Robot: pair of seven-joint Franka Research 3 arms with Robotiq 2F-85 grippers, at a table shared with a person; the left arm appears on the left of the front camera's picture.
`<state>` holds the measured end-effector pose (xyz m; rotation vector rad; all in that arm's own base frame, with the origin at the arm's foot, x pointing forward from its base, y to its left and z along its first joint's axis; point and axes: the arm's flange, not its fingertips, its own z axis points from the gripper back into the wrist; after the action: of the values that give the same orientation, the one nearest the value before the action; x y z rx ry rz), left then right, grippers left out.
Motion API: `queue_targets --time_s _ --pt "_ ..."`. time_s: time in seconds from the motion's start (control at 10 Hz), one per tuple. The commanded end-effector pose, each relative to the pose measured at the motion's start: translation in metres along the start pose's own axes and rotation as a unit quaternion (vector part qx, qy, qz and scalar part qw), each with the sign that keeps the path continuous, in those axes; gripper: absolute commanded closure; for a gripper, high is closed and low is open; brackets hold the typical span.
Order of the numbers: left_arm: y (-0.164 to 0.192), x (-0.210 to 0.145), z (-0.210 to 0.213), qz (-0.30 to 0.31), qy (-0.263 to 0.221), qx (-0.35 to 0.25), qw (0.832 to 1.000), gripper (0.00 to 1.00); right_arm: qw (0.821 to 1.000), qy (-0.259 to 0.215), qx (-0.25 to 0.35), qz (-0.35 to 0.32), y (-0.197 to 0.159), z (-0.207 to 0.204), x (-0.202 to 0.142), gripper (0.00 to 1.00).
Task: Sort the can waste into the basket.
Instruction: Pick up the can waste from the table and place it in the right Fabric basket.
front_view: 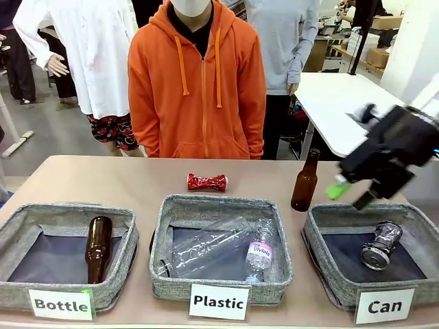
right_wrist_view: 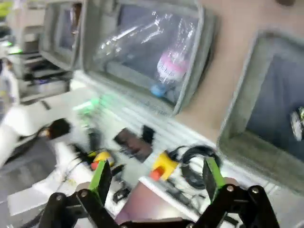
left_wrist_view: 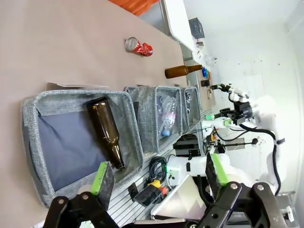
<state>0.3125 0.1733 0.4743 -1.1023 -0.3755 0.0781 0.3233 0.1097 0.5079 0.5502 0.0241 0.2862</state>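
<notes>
Our right claw hangs wide open and empty over the far-left corner of the Can basket. The silver can lies inside that basket, just below the claw. The red can lies on the counter, well to its left. Our left claw is spread wide, holding nothing.

Shiny red can; silver-grey can, print perhaps dark; grey woven basket.
</notes>
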Motion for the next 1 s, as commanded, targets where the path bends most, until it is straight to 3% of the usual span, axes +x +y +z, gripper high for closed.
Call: queue_targets --time_s 0.0,0.1,0.2,0.3,0.4,0.5,0.6,0.9 --pt "0.001 -0.002 0.003 -0.003 0.002 -0.003 1.000 0.00 0.981 -0.090 -0.169 -0.010 0.024 -0.046 0.026 0.00" --pt "0.001 -0.002 0.003 -0.003 0.002 -0.003 1.000 0.00 0.970 -0.123 -0.211 -0.009 0.028 -0.056 0.021 0.00" --pt "0.001 -0.002 0.003 -0.003 0.002 -0.003 1.000 0.00 0.996 -0.031 -0.073 0.028 0.031 -0.018 0.013 0.00" --pt "0.001 -0.002 0.003 -0.003 0.002 -0.003 1.000 0.00 0.996 -0.031 -0.073 0.028 0.031 -0.018 0.013 0.00" --pt "0.001 -0.002 0.003 -0.003 0.002 -0.003 1.000 0.00 0.986 -0.074 -0.141 0.047 0.050 -0.042 0.020 0.00" --pt "0.001 -0.002 0.003 -0.003 0.002 -0.003 1.000 0.00 0.984 -0.099 -0.148 -0.006 0.030 -0.047 0.003 0.00" --pt "0.001 -0.002 0.003 -0.003 0.002 -0.003 1.000 0.00 0.972 -0.131 -0.190 -0.034 0.037 -0.054 0.005 0.00" --pt "0.001 -0.002 0.003 -0.003 0.002 -0.003 1.000 0.00 0.942 -0.214 -0.254 -0.058 0.092 -0.069 0.056 0.00"
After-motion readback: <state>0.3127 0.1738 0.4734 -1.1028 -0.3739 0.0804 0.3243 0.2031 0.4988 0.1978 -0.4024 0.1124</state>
